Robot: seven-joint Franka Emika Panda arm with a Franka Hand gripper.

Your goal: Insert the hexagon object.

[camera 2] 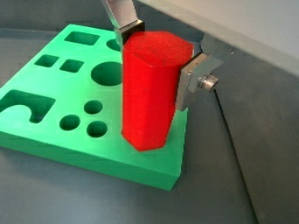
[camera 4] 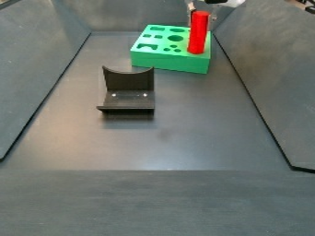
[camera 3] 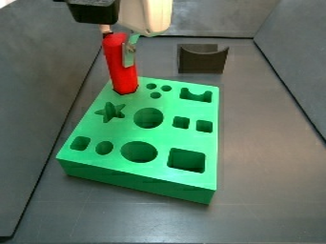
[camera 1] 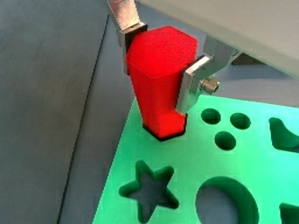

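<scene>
The hexagon object (camera 1: pixel 158 74) is a matte bright red prism standing upright, also seen in a wrist view (camera 2: pixel 149 92). Its lower end sits in a hexagonal hole at a corner of the green block (camera 1: pixel 128 206), where a dark rim shows around its base. My gripper (camera 1: pixel 162 74) is shut on its upper part, one silver finger (camera 1: pixel 132 39) on each side. In a side view the peg (camera 3: pixel 118 62) stands at the block's far left corner (camera 3: pixel 192 133) under the gripper (camera 3: pixel 117 43). It also shows in a side view (camera 4: pixel 197 32).
The green block (camera 2: pixel 47 87) has several other cut-outs: a star (camera 1: pixel 152 185), round holes (camera 1: pixel 239 121), squares and an arch. The dark fixture (camera 3: pixel 201 57) stands on the grey floor behind the block, and it shows in a side view (camera 4: pixel 127 90). Sloped grey walls enclose the floor.
</scene>
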